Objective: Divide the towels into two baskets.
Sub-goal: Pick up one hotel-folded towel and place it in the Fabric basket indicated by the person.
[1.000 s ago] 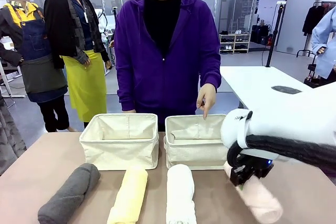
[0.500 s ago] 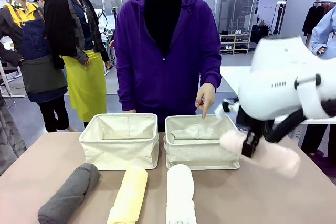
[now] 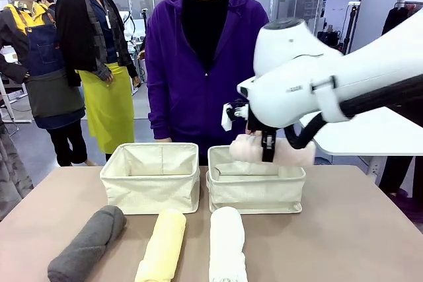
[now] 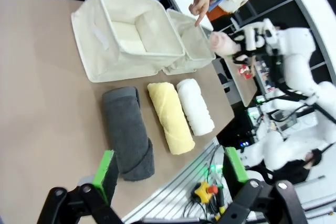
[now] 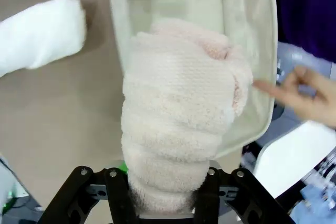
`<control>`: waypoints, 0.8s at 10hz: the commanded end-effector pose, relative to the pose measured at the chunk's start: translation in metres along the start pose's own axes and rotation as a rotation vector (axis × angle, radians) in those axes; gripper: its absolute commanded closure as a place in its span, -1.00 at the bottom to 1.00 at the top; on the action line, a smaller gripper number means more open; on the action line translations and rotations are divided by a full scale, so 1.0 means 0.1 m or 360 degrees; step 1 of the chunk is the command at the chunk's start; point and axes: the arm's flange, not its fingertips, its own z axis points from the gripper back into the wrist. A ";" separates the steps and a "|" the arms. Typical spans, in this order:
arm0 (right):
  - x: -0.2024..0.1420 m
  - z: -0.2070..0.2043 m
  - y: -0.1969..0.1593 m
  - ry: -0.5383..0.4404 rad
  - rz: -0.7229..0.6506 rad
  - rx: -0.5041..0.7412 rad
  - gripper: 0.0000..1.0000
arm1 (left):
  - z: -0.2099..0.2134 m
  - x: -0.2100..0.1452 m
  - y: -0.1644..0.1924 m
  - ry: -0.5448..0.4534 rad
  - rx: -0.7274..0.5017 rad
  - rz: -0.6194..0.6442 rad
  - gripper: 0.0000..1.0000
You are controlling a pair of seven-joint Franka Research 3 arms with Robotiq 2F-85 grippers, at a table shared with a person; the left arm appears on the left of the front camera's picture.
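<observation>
My right gripper [image 3: 265,148] is shut on the pale pink towel [image 3: 285,152] and holds it level just above the right basket [image 3: 254,196]. In the right wrist view the pink towel [image 5: 181,114] hangs over that basket's [image 5: 178,1] open inside. The left basket [image 3: 149,189] stands beside it. Dark grey [image 3: 89,242], pale yellow [image 3: 162,246] and white [image 3: 227,242] towels lie in a row on the near table. My left gripper [image 4: 169,169] stands open above the table edge, near the grey towel [image 4: 127,129].
A person in a purple hoodie [image 3: 205,64] stands behind the baskets, with a hand [image 4: 200,6] pointing at the right basket's far rim. That hand [image 5: 310,95] is close to the pink towel's end. A white table [image 3: 324,107] stands at the back right.
My right arm has lifted the pink towel off the near right of the table and swung it left and away, to above the right basket.
</observation>
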 end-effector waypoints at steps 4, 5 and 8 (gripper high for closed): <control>0.21 -0.37 -0.30 0.0013 0.0053 0.0022 0.26 | 0.03 0.01 0.00 -0.0026 -0.0037 -0.0038 -1.00; 0.21 -0.37 -0.30 0.0013 0.0053 0.0022 0.26 | 0.03 0.01 0.00 -0.0026 -0.0037 -0.0038 -1.00; 0.26 -0.55 -0.46 -0.0092 0.0215 0.0107 0.26 | 0.03 0.01 0.00 -0.0026 -0.0037 -0.0038 -1.00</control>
